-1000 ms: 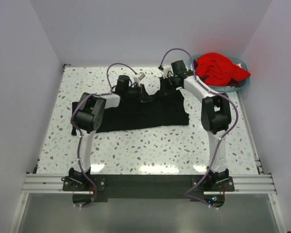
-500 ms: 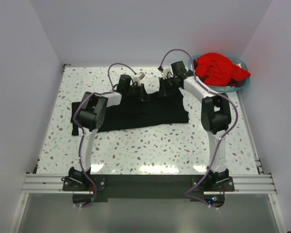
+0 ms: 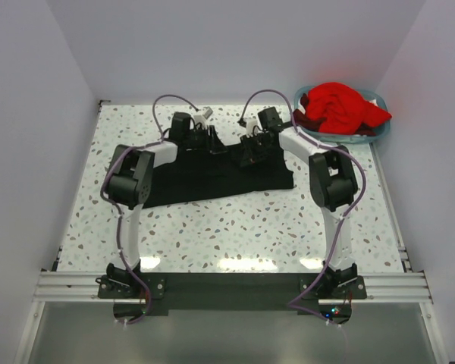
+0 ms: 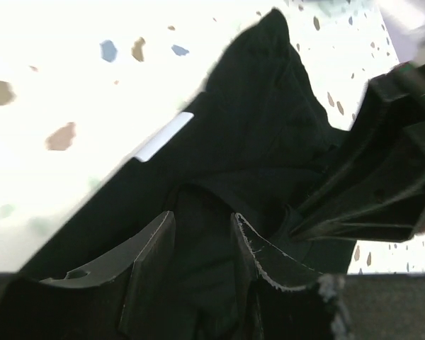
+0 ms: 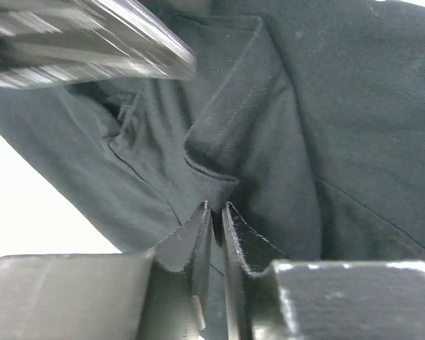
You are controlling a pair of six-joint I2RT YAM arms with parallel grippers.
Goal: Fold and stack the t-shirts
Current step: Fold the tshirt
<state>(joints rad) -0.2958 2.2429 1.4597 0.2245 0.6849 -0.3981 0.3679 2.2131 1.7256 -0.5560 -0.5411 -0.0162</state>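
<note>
One black t-shirt on speckled table

The table has a white speckled terrazzo top. Plain pale walls enclose three sides. An aluminium rail spans the near edge. Overhead light glares off the tabletop.

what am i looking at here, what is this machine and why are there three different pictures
It is two robot arms bolted at the near edge of a speckled table. The wide picture looks down from above. The two close-ups come from a camera on each wrist. A black shirt lies spread on the table, and a red shirt sits in a blue basket at the far right corner. The right hand pinches a fold of the black shirt. The left hand is over the same shirt with its fingers apart.
</note>
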